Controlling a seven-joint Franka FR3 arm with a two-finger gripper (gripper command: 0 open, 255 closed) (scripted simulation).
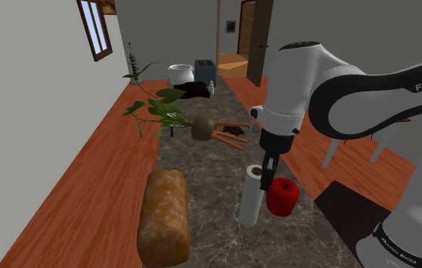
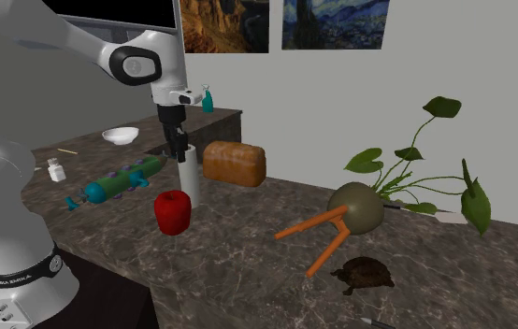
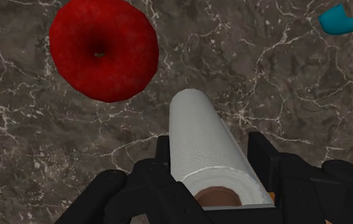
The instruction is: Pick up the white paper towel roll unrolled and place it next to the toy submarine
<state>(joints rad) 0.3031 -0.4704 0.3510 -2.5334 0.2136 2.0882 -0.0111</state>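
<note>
Dark veined counter: mid-counter, I see my gripper clasping the upright paper towel roll, just beside a red fruit.

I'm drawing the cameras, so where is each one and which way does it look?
Shoulder view: beside the stand, looking down the counter; arm and end effector show.
Second exterior view: beside the counter, looking across it toward a wall; arm and base show.
Wrist view: at the arm's tip, looking down; black end effector shows.
All share the paper towel roll and red fruit.
</note>
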